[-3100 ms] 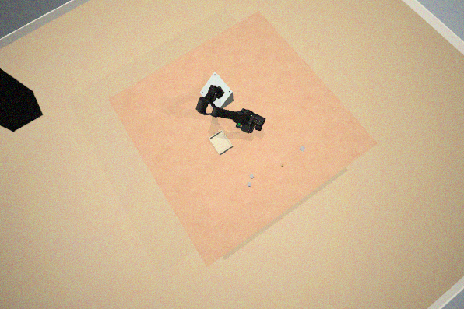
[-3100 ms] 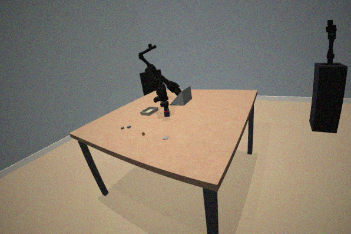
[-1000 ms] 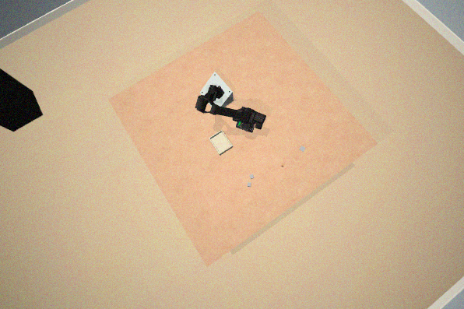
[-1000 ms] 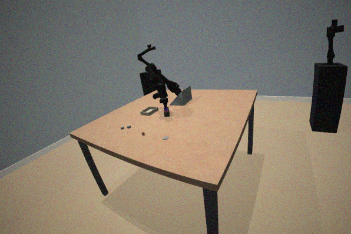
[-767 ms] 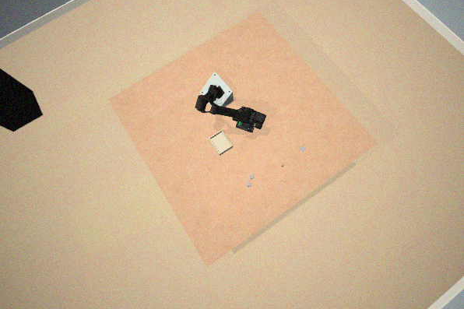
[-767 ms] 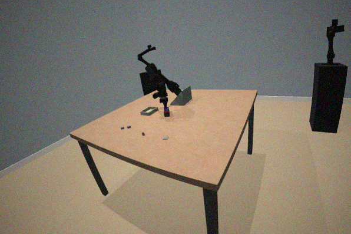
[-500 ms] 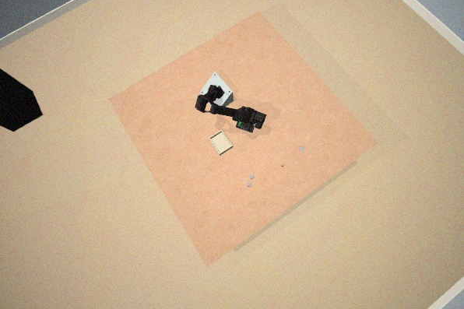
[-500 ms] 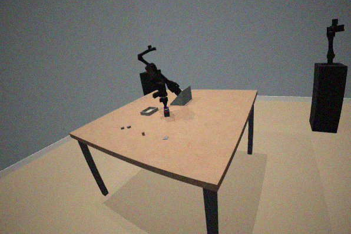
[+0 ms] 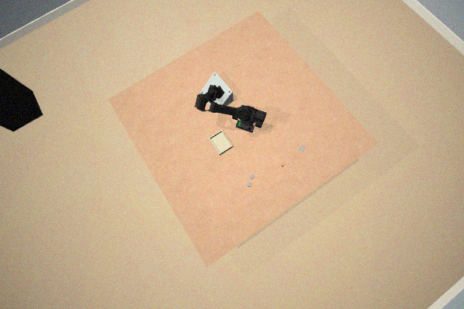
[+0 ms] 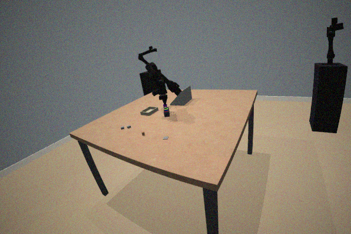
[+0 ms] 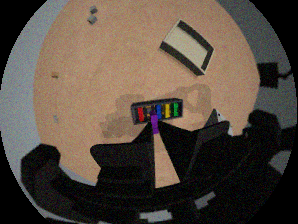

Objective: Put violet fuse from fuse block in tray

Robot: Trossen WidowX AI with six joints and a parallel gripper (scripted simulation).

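Note:
My gripper (image 11: 154, 124) (image 10: 165, 103) is shut on the violet fuse (image 11: 154, 121) (image 10: 165, 106) and holds it just above the black fuse block (image 11: 157, 111) (image 10: 166, 113) (image 9: 250, 131). The block stands on the table below the fingers, with red, blue, yellow and green fuses still in its slots. The tray (image 11: 186, 46) (image 10: 149, 111) (image 9: 221, 142) is a shallow cream rectangle with a dark rim; it lies empty a short way from the block, towards the upper right in the wrist view.
A grey wedge-shaped arm base (image 10: 182, 96) (image 9: 218, 86) stands behind the block. A few small grey and dark bits (image 10: 125, 127) (image 10: 165, 138) (image 9: 302, 149) lie towards the table's (image 10: 206, 135) front. Black pillars (image 10: 327, 96) stand off the table.

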